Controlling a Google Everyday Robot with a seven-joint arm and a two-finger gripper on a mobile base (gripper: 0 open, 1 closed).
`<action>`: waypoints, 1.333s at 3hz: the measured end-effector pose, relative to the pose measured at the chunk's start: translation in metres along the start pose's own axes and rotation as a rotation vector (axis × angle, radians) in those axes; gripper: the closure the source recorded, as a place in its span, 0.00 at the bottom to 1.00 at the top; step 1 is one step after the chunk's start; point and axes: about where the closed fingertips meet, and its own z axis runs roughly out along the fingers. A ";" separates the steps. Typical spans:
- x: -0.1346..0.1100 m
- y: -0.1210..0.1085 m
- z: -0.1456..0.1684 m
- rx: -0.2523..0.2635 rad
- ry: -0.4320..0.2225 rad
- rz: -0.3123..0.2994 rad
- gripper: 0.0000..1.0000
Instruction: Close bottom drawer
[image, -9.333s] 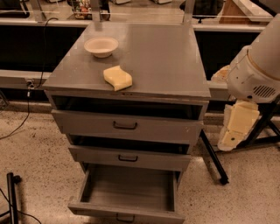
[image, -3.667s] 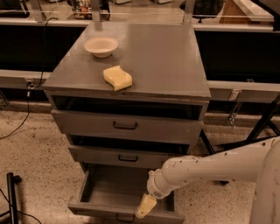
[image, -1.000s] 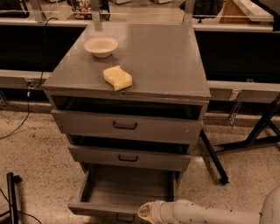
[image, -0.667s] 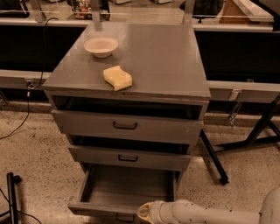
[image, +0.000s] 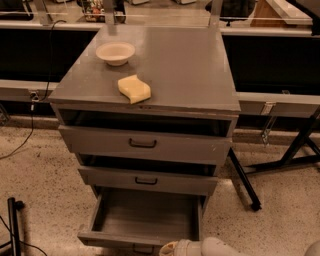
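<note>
The bottom drawer (image: 142, 220) of the grey cabinet is pulled far out, and its inside looks empty. Its front panel (image: 125, 241) runs along the lower edge of the view, with the handle mostly in view. My gripper (image: 169, 249) is at the very bottom edge, right at the drawer's front panel on its right side. My white arm (image: 215, 247) reaches in from the bottom right. The middle drawer (image: 146, 180) and the top drawer (image: 142, 144) stand slightly open above it.
On the cabinet top (image: 190, 65) sit a white bowl (image: 115, 52) and a yellow sponge (image: 134, 89). A black stand leg (image: 245, 180) crosses the floor to the right. A black post (image: 14, 225) stands at the bottom left. A cable (image: 20, 140) lies on the left floor.
My arm has moved lower over the last second. My gripper and arm sink lower at the bottom drawer's front edge, and the drawer is still pulled out the same amount.
</note>
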 end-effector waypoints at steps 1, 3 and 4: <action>0.036 0.034 0.003 -0.025 -0.084 -0.029 1.00; 0.036 0.031 0.013 -0.019 -0.103 -0.039 1.00; 0.034 0.022 0.016 0.000 -0.103 -0.039 1.00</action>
